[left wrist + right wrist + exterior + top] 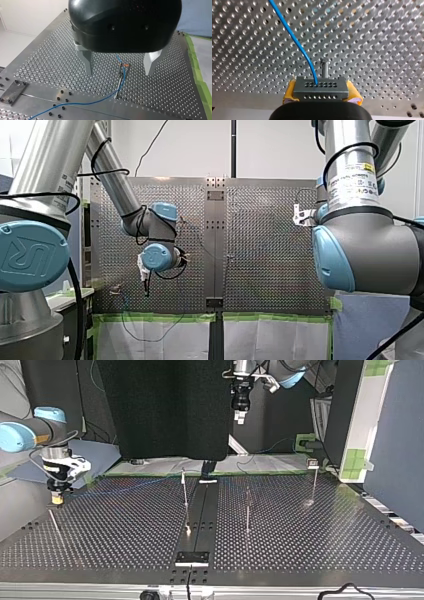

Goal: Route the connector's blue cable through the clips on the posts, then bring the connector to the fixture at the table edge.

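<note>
Perforated grey metal is spreading across the whole table (310, 555), dull and evenly dotted with holes, with black curtain hanging behind it in the top view.

My left arm (115, 180), a smooth silver tube with blue joint caps, is reaching in from the front view's left and bending down at the wrist. My right arm (30, 435) is coming in low at the top view's left, its wrist standing upright over the table.

My left claw (118, 73) is hanging well above the plate with its tapered bare-metal fingers (86, 62) standing wide apart, gripping nothing. Under the gap between them a thin post (120, 80) is rising from the table, carrying a small clip (124, 65) at its tip. I cannot tell whether the cable is sitting inside that clip.

My right claw (321, 95) is pointing down close to the table, its yellow pads (289, 95) pressing on both sides of the connector (320, 88), a boxy grey block with rows of small holes. A short metal peg (325, 68) is standing just ahead of the block.

From the connector's face the thin, glossy blue cable (294, 40) is curving away across the plate.
</note>
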Controlling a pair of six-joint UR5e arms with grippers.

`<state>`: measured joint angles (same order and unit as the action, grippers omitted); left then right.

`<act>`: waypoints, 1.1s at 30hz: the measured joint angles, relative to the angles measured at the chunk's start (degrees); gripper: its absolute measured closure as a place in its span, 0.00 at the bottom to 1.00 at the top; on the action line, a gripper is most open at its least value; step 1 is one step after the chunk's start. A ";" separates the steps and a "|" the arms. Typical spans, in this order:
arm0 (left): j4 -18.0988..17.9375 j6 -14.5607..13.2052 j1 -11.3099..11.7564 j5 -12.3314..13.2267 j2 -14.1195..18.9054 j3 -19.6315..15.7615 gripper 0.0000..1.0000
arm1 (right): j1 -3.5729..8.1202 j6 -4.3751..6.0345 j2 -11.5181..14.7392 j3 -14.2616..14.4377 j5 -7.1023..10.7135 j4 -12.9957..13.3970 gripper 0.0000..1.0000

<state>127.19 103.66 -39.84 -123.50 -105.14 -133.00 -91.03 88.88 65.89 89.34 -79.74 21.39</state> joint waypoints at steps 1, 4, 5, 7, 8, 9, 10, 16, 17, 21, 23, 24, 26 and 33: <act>0.05 -0.01 0.00 -0.01 0.00 0.00 0.00 | 0.18 0.00 0.00 -0.10 0.06 -0.10 1.00; 0.21 -0.02 0.00 -0.02 0.00 0.00 0.00 | 0.82 -0.04 -0.02 -0.34 0.53 -0.36 1.00; 0.28 -0.02 0.00 -0.02 0.00 0.00 0.00 | 1.02 -0.09 -0.02 -0.38 0.77 -0.42 1.00; 0.42 -0.04 0.00 -0.02 0.00 -0.01 0.00 | 1.53 -0.25 -0.05 -0.48 1.50 -0.43 1.00; 0.49 -0.07 0.00 -0.02 0.00 -0.02 0.00 | 1.75 -0.32 -0.06 -0.51 1.90 -0.38 1.00; 0.56 -0.08 0.00 -0.02 0.01 -0.02 0.00 | 2.05 -0.40 -0.06 -0.55 2.47 -0.31 1.00; 0.64 -0.09 0.01 -0.03 0.01 -0.02 0.00 | 2.26 -0.46 -0.06 -0.57 2.91 -0.28 1.00; 1.00 -0.12 0.00 -0.03 0.00 0.00 0.00 | 3.73 -0.97 -0.08 -0.81 5.91 -0.61 1.00; 1.03 -0.12 0.00 -0.02 0.00 0.00 0.00 | 3.91 -1.05 -0.08 -0.89 6.40 -0.74 1.00; 1.18 -0.20 0.00 -0.02 0.00 0.01 0.00 | 4.77 -1.24 -0.08 -1.47 8.63 -1.54 1.00; 1.33 -0.25 0.00 -0.05 0.01 0.02 0.00 | 5.09 -1.24 -0.10 -1.79 9.30 -1.83 1.00; 1.37 -0.26 0.00 -0.06 0.01 0.02 0.00 | 5.28 -1.26 -0.12 -1.99 9.72 -2.01 1.00; 1.44 -0.28 0.00 -0.06 0.01 0.02 0.00 | 5.50 -1.28 -0.14 -2.17 10.35 -2.20 1.00; 1.52 -0.30 0.00 -0.05 0.01 0.02 0.00 | 5.90 -1.30 -0.32 -2.43 11.84 -2.32 1.00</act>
<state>128.72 103.36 -39.83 -123.56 -105.13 -132.98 -85.12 87.58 65.57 86.91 -67.90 19.08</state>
